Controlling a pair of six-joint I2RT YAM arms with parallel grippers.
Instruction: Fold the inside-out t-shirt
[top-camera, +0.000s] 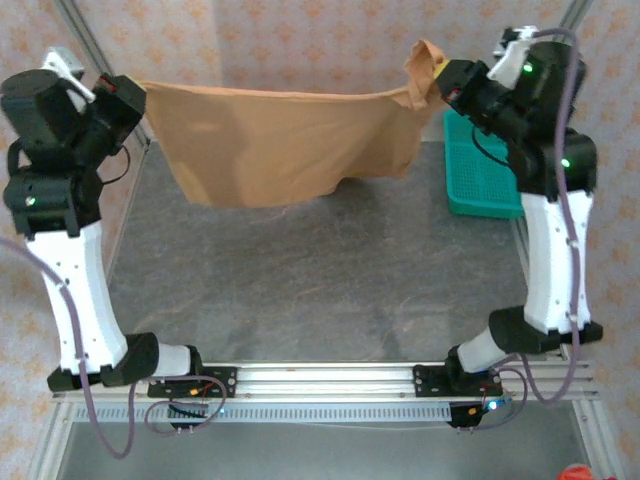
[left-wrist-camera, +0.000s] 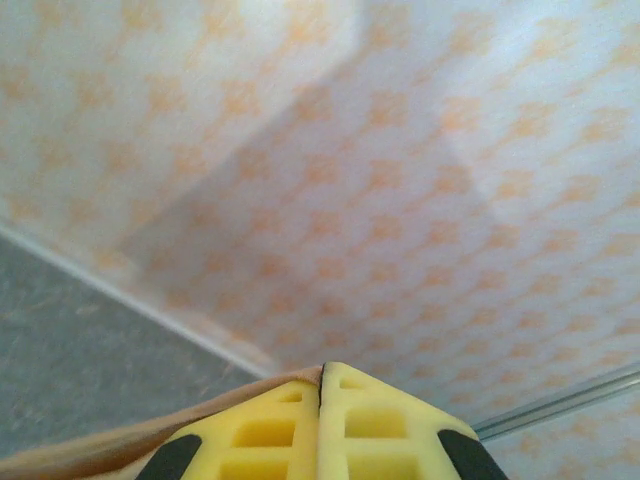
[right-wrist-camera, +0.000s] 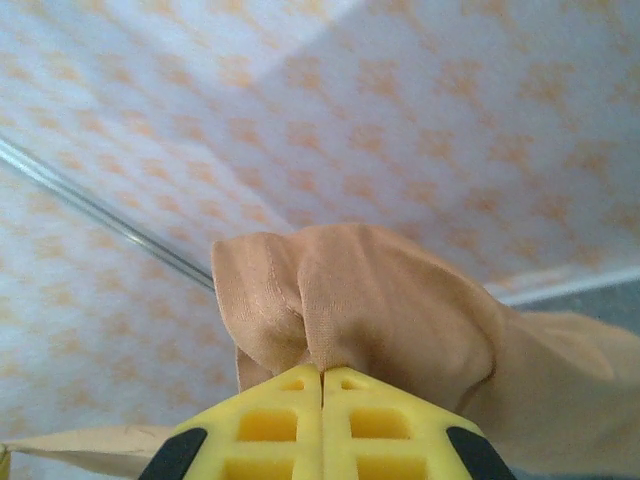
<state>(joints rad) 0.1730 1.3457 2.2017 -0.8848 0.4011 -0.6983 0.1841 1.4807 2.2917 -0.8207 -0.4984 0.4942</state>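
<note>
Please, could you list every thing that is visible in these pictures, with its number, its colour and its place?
t-shirt: one, tan, hanging stretched between the two tools, at the far side of the table
basket: one, teal, on the table at far right
table: one, grey, in front of the arms
wall: one, white with orange pattern, behind the table
rail: one, silver, near edge, carrying both arm bases
left arm: one, white and black, left side
right arm: one, white and black, right side
left tool: one, yellow, shut on the t-shirt's edge
right tool: one, yellow, shut on bunched t-shirt cloth

Tan t-shirt (right-wrist-camera: 370, 300) bunched in the clamped right end effector (right-wrist-camera: 321, 378), against patterned wallpaper (right-wrist-camera: 430, 110).
</note>
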